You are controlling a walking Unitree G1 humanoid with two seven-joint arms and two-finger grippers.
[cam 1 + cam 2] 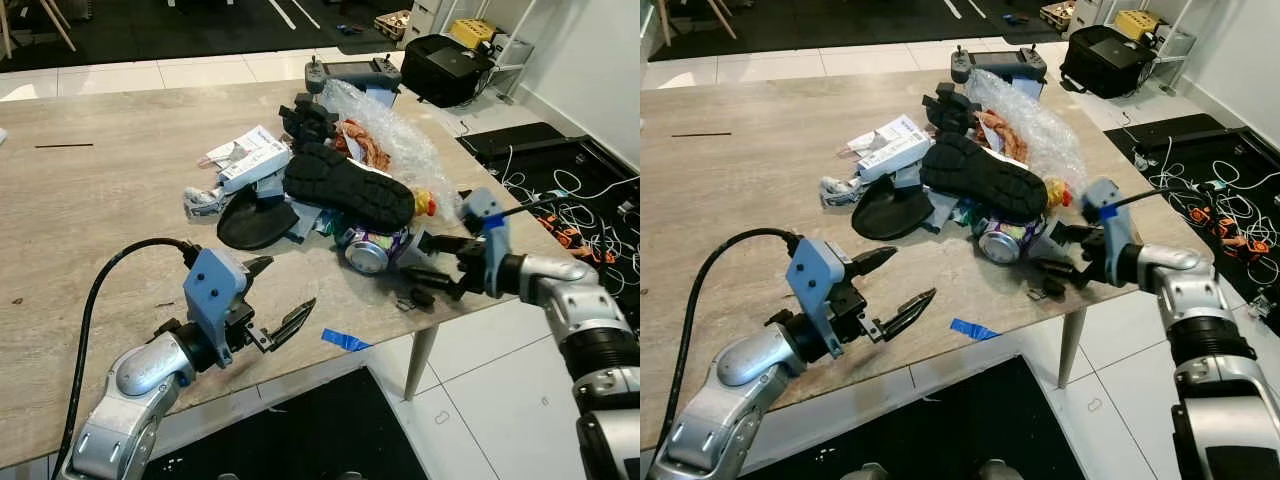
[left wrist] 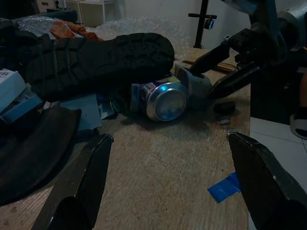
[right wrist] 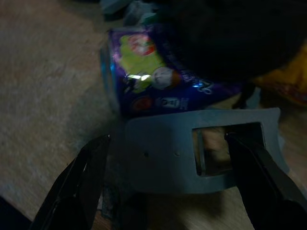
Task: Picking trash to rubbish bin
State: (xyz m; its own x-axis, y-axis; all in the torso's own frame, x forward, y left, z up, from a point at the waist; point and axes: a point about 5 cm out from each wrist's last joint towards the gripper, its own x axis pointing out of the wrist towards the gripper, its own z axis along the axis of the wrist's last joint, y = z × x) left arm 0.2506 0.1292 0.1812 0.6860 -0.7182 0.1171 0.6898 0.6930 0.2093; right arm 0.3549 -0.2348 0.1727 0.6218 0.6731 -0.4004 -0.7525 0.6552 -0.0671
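Left eye view: a pale wood-grain bench [image 1: 90, 200] carried a heap of trash near its right edge. A black rubber-soled shoe [image 1: 348, 186], sole up, lay across the heap. Just beside and partly under the shoe lay a purple printed drink can [image 1: 372, 248] on its side, silver end facing the robot. Behind the shoe sat crumpled clear bubble wrap [image 1: 395, 125]; to its left, a white printed carton [image 1: 250, 158] and a flat black insole-shaped piece [image 1: 255, 222]. A strip of blue tape [image 1: 345, 340] lay on the bench near the front edge.

Right gripper [image 1: 432, 268] was at the bench's right edge, jaws spread apart, pointing at the can. Right wrist view: the can [image 3: 153, 79] lay just ahead, with a flat grey plastic piece with a rectangular cut-out [image 3: 192, 151] between the jaws; contact could not be judged.

Left gripper [image 1: 280, 305] hovered over the front of the bench, jaws wide apart, holding nothing, well apart from the heap.

Beyond the bench: a grey handheld controller [image 1: 352, 72] at its far edge, a black bag [image 1: 450, 68] on the floor.
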